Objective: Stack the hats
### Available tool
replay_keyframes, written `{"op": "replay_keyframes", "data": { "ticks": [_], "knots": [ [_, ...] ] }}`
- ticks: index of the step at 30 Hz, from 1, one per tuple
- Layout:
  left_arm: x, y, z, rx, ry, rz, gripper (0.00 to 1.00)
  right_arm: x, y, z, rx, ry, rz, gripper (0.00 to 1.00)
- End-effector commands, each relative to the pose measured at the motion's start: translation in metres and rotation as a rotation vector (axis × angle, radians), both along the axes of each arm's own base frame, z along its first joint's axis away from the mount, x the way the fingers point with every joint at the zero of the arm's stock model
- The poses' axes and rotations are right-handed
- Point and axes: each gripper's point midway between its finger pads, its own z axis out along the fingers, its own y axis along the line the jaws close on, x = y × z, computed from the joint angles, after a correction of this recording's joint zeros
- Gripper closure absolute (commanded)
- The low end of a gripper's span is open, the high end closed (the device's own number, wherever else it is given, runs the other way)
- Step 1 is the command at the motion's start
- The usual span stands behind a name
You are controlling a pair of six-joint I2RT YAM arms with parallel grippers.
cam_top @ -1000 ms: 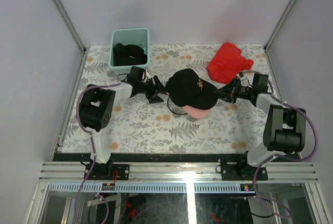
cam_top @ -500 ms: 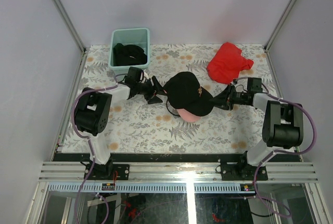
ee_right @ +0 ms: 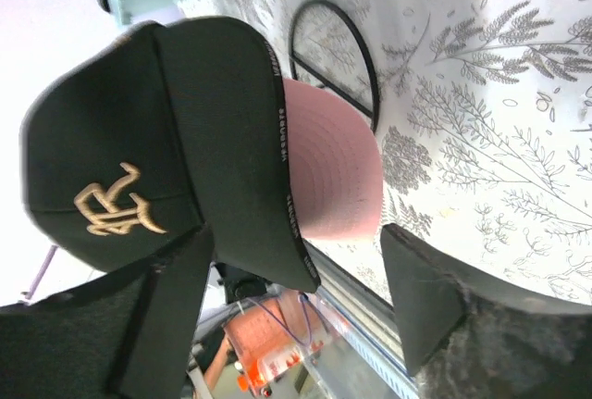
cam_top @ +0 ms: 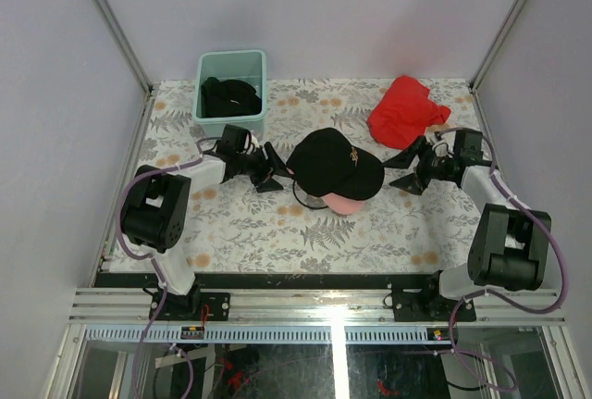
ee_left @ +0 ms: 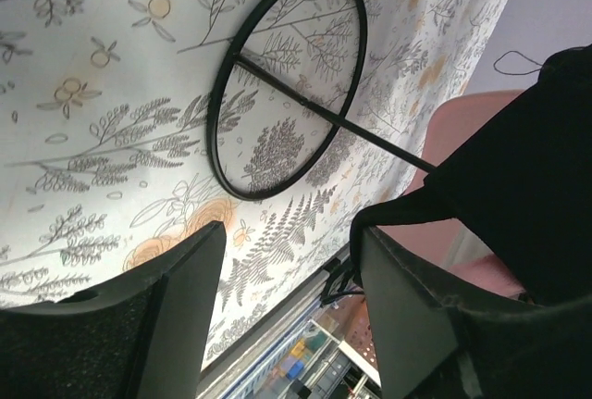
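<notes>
Overhead, the black cap (cam_top: 333, 163) sits mid-table on top of the pink cap (cam_top: 344, 203), whose brim pokes out beneath it on the near side. A thin black wire ring (cam_top: 300, 195) lies on the patterned table (cam_top: 277, 232) at their left edge. The left gripper (cam_top: 277, 169) faces the pile from the left and the right gripper (cam_top: 400, 173) from the right. Both are spread wide and grasp nothing, the right one standing a little apart from the black brim. This view also takes in the mint-green tub (cam_top: 231, 75) at the far left with more dark hats (cam_top: 229, 96) inside, and the red cloth (cam_top: 407, 112) at the far right. The left wrist camera shows what the overhead hides: the ring is a full hoop crossed by one straight bar, lying flat on the leaf print. It also shows the pink crown under the black cap's dark edge, close to one finger (ee_left: 416, 316), though contact cannot be judged. The right wrist camera gives the gold embroidered logo (ee_right: 111, 206) on the black cap's front, the lettering along its brim edge, and the pink brim beneath it, with both released fingers (ee_right: 166, 316) framing empty space.
</notes>
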Motion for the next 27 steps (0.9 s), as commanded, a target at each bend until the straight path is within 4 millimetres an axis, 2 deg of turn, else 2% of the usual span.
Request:
{"op": "replay_keyframes", "data": {
  "ticks": [1, 3, 7, 12, 19, 25, 27],
  "knots": [
    [-0.019, 0.013, -0.012, 0.078, 0.052, 0.006, 0.43, 0.001, -0.010, 0.022, 0.109, -0.035, -0.097, 0.16],
    [-0.021, 0.014, -0.009, 0.082, 0.052, 0.004, 0.43, -0.004, -0.005, 0.024, 0.192, -0.024, -0.092, 0.11],
    [-0.028, 0.018, -0.006, 0.099, 0.059, 0.005, 0.46, -0.016, 0.000, 0.019, 0.232, 0.006, -0.093, 0.05],
    [-0.039, 0.023, -0.015, 0.119, 0.086, 0.007, 0.56, -0.033, 0.008, 0.012, 0.365, 0.043, -0.165, 0.01],
    [-0.046, 0.027, -0.028, 0.148, 0.119, -0.009, 0.64, -0.033, 0.008, 0.015, 0.478, -0.056, -0.224, 0.01],
    [-0.048, 0.029, -0.039, 0.174, 0.140, -0.022, 0.65, -0.019, 0.002, 0.032, 0.554, -0.208, -0.260, 0.01],
    [-0.047, 0.029, -0.041, 0.177, 0.146, -0.030, 0.65, -0.015, 0.002, 0.026, 0.588, -0.179, -0.262, 0.01]
  ]
}}
